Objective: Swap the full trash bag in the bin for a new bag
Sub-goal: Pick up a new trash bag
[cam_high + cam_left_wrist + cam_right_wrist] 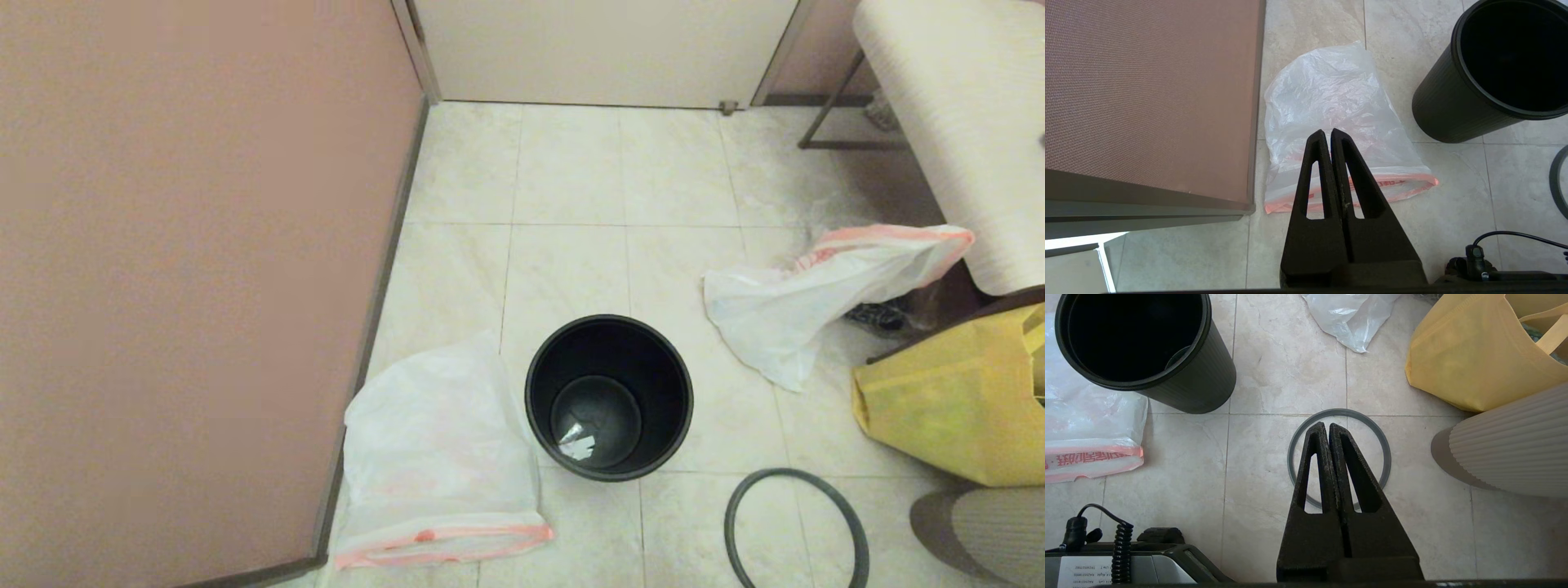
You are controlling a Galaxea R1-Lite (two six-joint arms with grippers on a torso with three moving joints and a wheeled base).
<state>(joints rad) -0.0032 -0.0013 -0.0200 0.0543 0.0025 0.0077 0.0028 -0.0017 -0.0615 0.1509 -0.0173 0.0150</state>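
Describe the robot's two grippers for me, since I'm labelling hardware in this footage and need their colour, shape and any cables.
The left gripper and right gripper look alike: matte black, rough-textured, each with two long tapering fingers pierced by a slim triangular slot, rising from a broad black base. A thin black cable runs beside the left one, and a coiled black cable beside the right one.

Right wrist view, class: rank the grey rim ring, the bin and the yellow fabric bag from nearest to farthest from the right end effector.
1. The grey rim ring lies flat on the floor directly beneath the shut right end effector.
2. The bin stands upright off to one side, across a tile.
3. The yellow fabric bag slumps on the opposite side, slightly farther.
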